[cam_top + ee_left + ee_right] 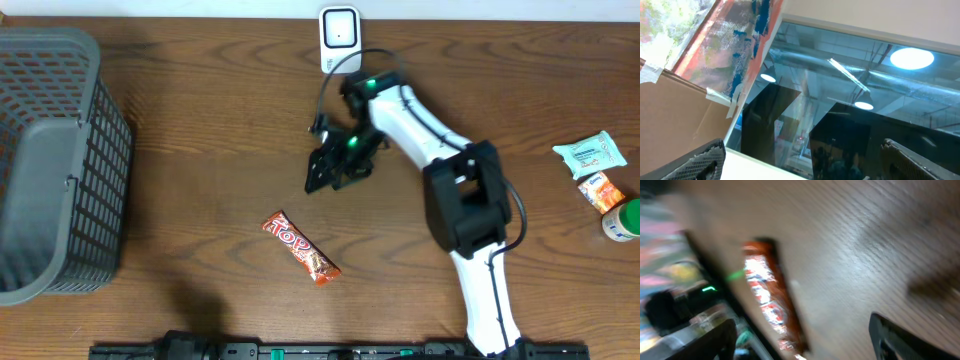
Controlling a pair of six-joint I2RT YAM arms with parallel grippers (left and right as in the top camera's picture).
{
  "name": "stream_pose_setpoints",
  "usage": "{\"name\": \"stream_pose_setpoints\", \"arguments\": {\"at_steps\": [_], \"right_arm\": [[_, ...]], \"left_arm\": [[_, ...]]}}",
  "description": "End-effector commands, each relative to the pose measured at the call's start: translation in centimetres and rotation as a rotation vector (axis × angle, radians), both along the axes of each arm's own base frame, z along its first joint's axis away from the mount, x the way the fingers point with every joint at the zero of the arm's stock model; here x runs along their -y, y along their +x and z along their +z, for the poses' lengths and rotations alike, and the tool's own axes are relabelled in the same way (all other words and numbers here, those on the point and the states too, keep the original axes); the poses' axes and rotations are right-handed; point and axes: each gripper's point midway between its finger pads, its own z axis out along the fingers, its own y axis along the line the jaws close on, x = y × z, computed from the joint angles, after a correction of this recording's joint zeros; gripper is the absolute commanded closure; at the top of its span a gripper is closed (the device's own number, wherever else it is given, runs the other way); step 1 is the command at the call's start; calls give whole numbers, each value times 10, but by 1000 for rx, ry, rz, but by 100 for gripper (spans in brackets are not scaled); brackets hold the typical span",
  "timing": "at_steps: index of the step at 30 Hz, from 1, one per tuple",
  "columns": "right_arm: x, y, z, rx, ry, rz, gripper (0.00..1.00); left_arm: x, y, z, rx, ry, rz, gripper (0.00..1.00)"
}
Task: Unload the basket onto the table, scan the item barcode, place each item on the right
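Note:
A red and orange candy bar lies flat on the wooden table, slanted, below the middle. It shows blurred in the right wrist view. No barcode is visible on it. A white scanner stands at the table's far edge. My right gripper hovers between the scanner and the bar, up and right of the bar, apart from it. Its jaws stand wide open with nothing between them. My left gripper is open and empty, pointing up at the ceiling; it is out of the overhead view.
A grey mesh basket fills the left side. At the right edge lie a light teal packet, a small orange packet and a green-lidded bottle. The right arm crosses the right half of the table.

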Motion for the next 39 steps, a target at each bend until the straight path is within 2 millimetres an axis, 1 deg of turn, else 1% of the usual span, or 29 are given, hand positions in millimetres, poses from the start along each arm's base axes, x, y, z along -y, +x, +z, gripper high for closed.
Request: {"name": "stream_pose_setpoints", "arguments": {"at_steps": [1, 2, 3, 6, 8, 10, 12, 14, 17, 19, 21, 22, 23, 24, 25, 27, 28, 29, 31, 33, 36, 39], "right_arm": [[25, -10, -22, 154, -436, 64, 16], [25, -17, -23, 180, -511, 75, 16], [21, -24, -24, 197, -548, 96, 15], [4, -46, -25, 259, -616, 161, 13], [-3, -60, -24, 290, -660, 190, 13], [-6, -73, -21, 313, -709, 216, 13], [-5, -84, -17, 348, -774, 246, 14], [3, -88, -10, 413, -867, 263, 14], [15, -82, 8, 542, -994, 245, 12], [16, -84, 19, 576, -1006, 245, 11], [12, -90, 29, 570, -971, 242, 11], [9, -95, 33, 554, -939, 246, 14], [5, -100, 37, 530, -895, 250, 24], [-2, -107, 40, 497, -838, 260, 36], [-8, -112, 42, 474, -788, 269, 46], [-18, -117, 46, 459, -717, 270, 68], [-22, -116, 47, 465, -697, 261, 85], [-26, -114, 48, 477, -681, 253, 99], [-34, -109, 46, 499, -648, 246, 99], [-49, -106, 40, 510, -578, 261, 99], [-68, -109, 29, 482, -468, 283, 99], [-73, -111, 19, 464, -437, 273, 99]], "left_arm": [[-2, -4, 0, 12, -12, 3, 2], [-1, -4, 0, 12, -12, 2, 2], [-1, -4, 0, 12, -12, 3, 2], [-2, -4, 0, 12, -12, 3, 2], [-2, -4, 0, 12, -12, 3, 2], [-2, -4, 0, 12, -12, 2, 2], [-2, -4, 0, 12, -12, 3, 2], [-2, -4, 0, 12, -12, 2, 2], [-2, -4, 0, 12, -12, 3, 2], [-2, -4, 0, 12, -12, 2, 2], [-1, -4, 0, 12, -12, 2, 2], [-1, -4, 0, 12, -12, 2, 2], [-2, -4, 0, 12, -12, 3, 2], [-1, -4, 0, 12, -12, 2, 2], [-1, -4, 0, 12, -12, 3, 2], [-2, -4, 0, 12, -12, 2, 2], [-2, -4, 0, 12, -12, 2, 2], [-2, -4, 0, 12, -12, 2, 2], [-2, -4, 0, 12, -12, 2, 2], [-2, -4, 0, 12, -12, 2, 2], [-2, -4, 0, 13, -12, 2, 2], [-2, -4, 0, 13, -12, 2, 2]]}}
